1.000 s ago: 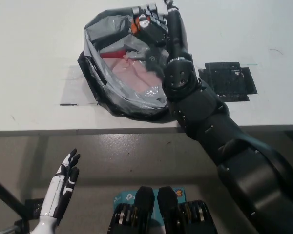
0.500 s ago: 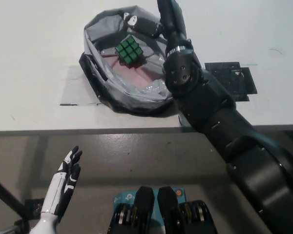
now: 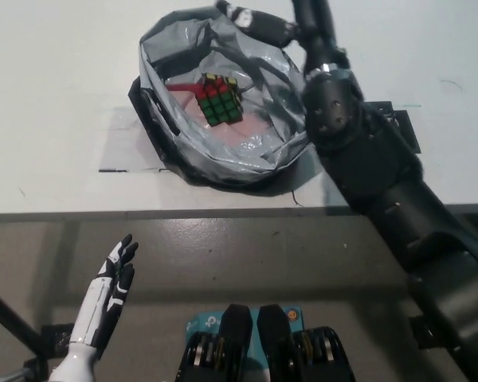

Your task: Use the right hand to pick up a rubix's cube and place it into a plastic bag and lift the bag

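A Rubik's cube (image 3: pixel 220 97), green face up with red and yellow showing, lies inside the grey plastic bag (image 3: pixel 183 147), which sits open on the white table (image 3: pixel 56 87). My black right hand (image 3: pixel 256 22) is at the bag's far rim, above and to the right of the cube and clear of it. Whether it grips the rim is not visible. The black right arm passes above the bag's right side. Well below the table edge at the lower left, my white left hand (image 3: pixel 109 293) rests open.
Black tape patches (image 3: pixel 402 131) lie on the table right of the bag, partly behind my arm. A clear tape rectangle (image 3: pixel 123 147) lies left of the bag. The table's front edge (image 3: pixel 143 212) runs across the middle; grey floor lies below.
The cube went from my right hand into the bag and now lies there free. The hand has withdrawn up and right to the far rim. The bag's right side has spread right.
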Robot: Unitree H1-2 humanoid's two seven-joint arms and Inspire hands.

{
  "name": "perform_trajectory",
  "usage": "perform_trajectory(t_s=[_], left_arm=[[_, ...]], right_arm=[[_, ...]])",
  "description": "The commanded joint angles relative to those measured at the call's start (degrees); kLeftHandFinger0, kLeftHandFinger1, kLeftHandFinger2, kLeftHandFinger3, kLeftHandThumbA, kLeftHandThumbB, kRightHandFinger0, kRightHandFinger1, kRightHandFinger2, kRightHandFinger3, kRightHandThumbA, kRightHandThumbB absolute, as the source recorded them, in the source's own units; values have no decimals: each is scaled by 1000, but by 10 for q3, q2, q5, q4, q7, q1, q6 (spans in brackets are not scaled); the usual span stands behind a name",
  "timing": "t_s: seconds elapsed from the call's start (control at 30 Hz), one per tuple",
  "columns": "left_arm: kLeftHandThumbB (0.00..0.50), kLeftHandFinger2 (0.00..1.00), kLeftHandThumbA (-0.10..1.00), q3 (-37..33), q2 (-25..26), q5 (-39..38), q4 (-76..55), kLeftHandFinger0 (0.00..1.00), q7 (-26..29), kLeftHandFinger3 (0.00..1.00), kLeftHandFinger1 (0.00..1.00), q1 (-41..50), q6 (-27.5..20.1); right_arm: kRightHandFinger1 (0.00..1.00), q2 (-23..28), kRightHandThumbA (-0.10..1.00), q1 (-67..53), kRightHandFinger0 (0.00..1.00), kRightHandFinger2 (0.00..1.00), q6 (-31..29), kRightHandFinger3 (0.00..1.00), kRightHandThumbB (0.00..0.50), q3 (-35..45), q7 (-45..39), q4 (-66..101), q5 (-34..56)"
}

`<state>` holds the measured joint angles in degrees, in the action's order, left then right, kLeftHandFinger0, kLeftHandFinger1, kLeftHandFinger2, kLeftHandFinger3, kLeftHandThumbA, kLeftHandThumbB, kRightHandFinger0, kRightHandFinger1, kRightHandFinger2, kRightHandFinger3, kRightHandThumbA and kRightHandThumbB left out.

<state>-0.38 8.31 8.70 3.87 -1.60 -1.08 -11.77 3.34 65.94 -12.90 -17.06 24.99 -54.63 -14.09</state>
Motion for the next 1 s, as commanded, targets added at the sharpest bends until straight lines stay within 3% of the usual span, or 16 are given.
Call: perform_trajectory(t_s=[0.0,0.13,0.2,0.33,0.77,0.83,0.97], left_arm=[[203,1000,1000,-2,6,-9,-7,1000,-6,1000,1000,-4,-11],[212,1000,1000,-3,4,-11,-10,1000,-8,1000,1000,-2,-2],[208,1000,1000,-3,4,-9,-10,1000,-6,1000,1000,-1,-3],[202,1000,1000,-3,1,-8,-13,1000,-6,1000,1000,-1,-1],[198,1000,1000,-3,4,-2,-13,1000,-5,1000,1000,-5,1],[180,1000,1000,-3,4,-6,-10,1000,-7,1000,1000,-7,-3],[190,1000,1000,-3,6,-3,-11,1000,-6,1000,1000,-9,-1]], right_arm=[[1000,24,811,0,1000,1000,15,1000,351,8,20,20,-41],[1000,34,836,-18,1000,1000,59,1000,350,-2,20,14,-67],[1000,32,789,-21,1000,1000,66,1000,338,-4,22,-3,-72],[1000,24,808,-26,1000,1000,80,1000,392,3,14,-25,-66],[1000,-6,914,-33,1000,1000,66,1000,462,42,-61,-23,-10],[1000,-11,923,-33,1000,1000,71,1000,463,53,-71,-15,-2],[1000,-17,941,-31,1000,1000,72,1000,441,70,-90,1,11]])
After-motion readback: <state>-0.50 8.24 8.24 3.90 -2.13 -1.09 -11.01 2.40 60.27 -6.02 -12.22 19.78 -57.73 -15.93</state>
